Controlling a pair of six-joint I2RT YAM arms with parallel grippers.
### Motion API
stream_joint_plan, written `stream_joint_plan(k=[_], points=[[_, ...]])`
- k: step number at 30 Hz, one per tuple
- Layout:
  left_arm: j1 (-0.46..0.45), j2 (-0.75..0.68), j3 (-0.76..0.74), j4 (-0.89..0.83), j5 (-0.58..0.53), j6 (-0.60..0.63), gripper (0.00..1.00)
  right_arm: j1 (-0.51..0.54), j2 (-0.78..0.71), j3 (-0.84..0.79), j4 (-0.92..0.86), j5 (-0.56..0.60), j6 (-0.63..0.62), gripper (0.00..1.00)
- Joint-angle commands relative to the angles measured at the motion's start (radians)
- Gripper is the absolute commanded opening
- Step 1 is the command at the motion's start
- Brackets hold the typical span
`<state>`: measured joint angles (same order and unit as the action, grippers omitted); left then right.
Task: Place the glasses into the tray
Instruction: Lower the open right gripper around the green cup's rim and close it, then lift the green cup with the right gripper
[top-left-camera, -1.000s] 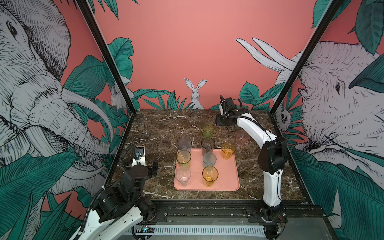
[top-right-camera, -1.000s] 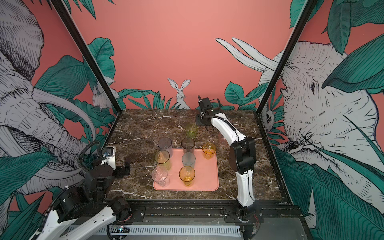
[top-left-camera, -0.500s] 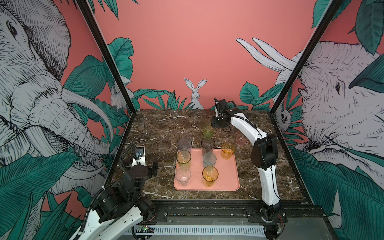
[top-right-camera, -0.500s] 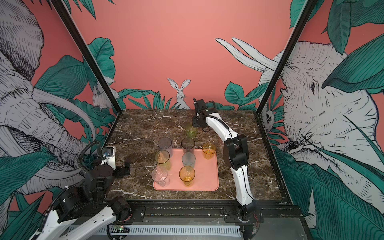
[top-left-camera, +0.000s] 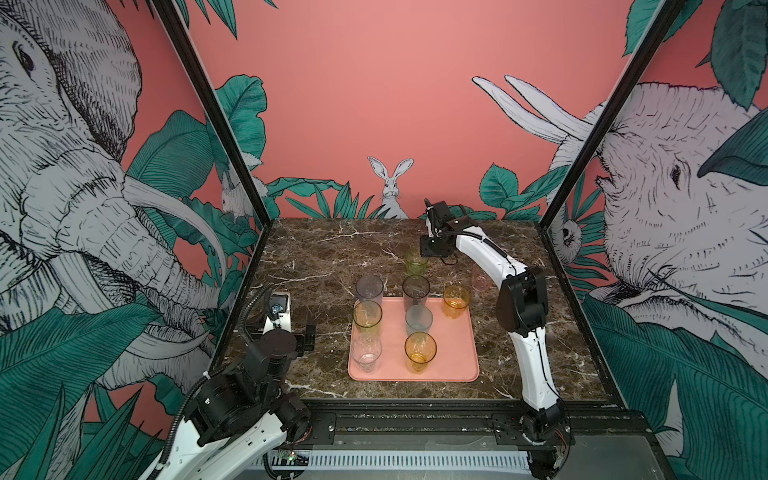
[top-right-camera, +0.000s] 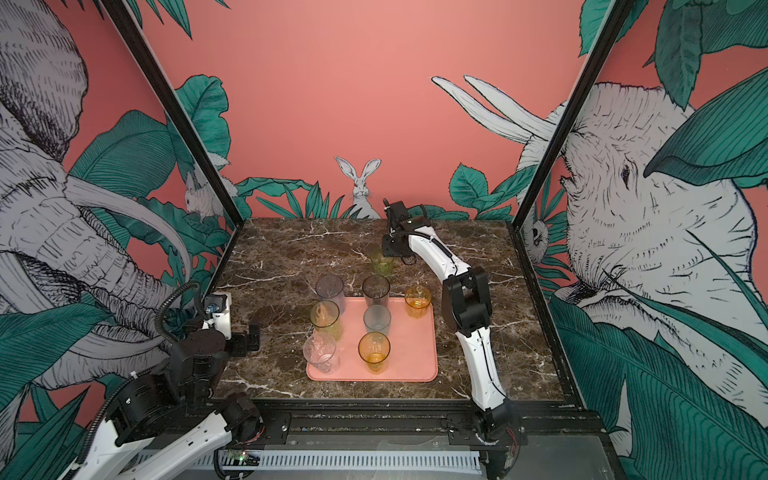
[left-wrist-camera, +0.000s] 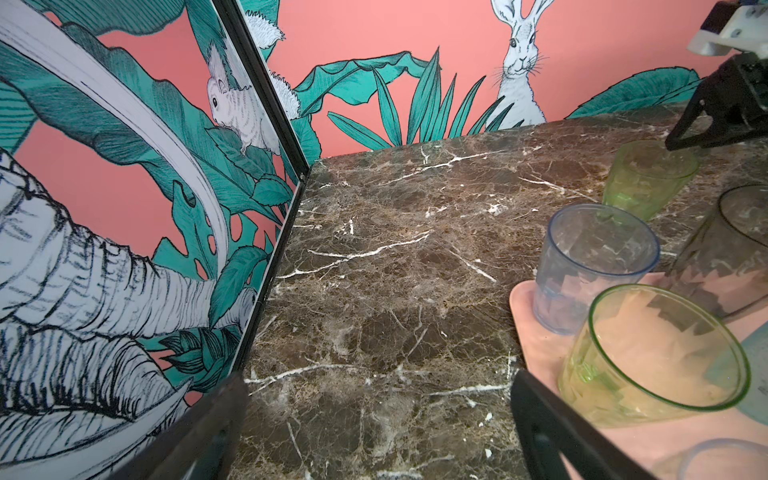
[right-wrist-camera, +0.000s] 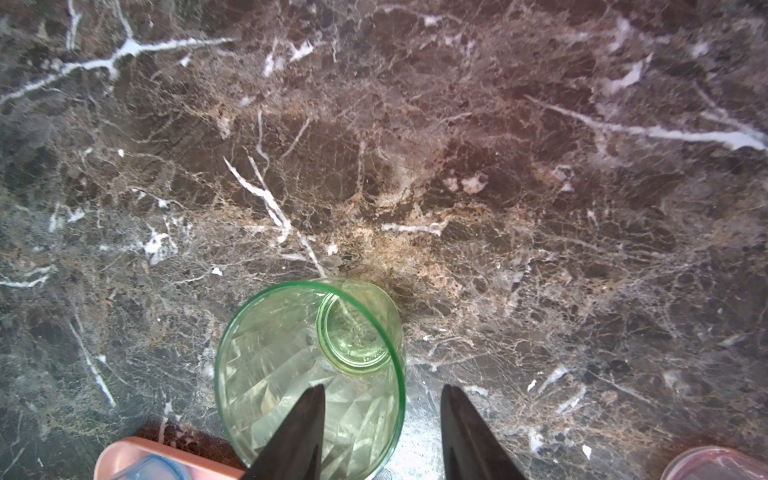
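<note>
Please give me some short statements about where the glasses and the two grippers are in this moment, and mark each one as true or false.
1. The green glass stands on the table, outside the tray. True.
2. The left gripper holds a glass. False: it is open and empty.
3. The pink glass stands inside the tray. False: it stands on the table, off the tray.
4. The right gripper is above the green glass with its jaws apart. True.
5. One glass on the tray lies on its side. False: every glass on the tray stands upright.
</note>
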<state>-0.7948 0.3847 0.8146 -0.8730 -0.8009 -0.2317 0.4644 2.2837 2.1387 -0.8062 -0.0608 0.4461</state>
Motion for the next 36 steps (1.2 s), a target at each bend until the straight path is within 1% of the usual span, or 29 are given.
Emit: stream_joint_plan(k=[1, 7, 23, 27, 30, 36], points=[[0.003, -0.007, -0.007, -0.007, -0.008, -0.006, 0.99, 0.005, 0.021, 0.03, -0.023, 0.005, 0.013, 0.48], [0.004, -0.007, -0.006, -0.007, -0.009, -0.007, 0.99, 0.006, 0.043, 0.041, -0.025, 0.001, 0.013, 0.46], [0.002, -0.002, -0.006, -0.006, -0.008, -0.007, 0.99, 0.006, 0.082, 0.061, -0.028, -0.02, 0.016, 0.31], [0.003, -0.004, -0.007, -0.007, -0.008, -0.007, 0.99, 0.006, 0.085, 0.062, -0.028, -0.02, 0.016, 0.29], [0.003, -0.003, -0.007, -0.007, -0.008, -0.006, 0.99, 0.006, 0.085, 0.062, -0.025, -0.019, 0.017, 0.26], [0.002, -0.003, -0.006, -0.007, -0.008, -0.008, 1.0, 0.005, 0.085, 0.063, -0.021, -0.021, 0.019, 0.16]])
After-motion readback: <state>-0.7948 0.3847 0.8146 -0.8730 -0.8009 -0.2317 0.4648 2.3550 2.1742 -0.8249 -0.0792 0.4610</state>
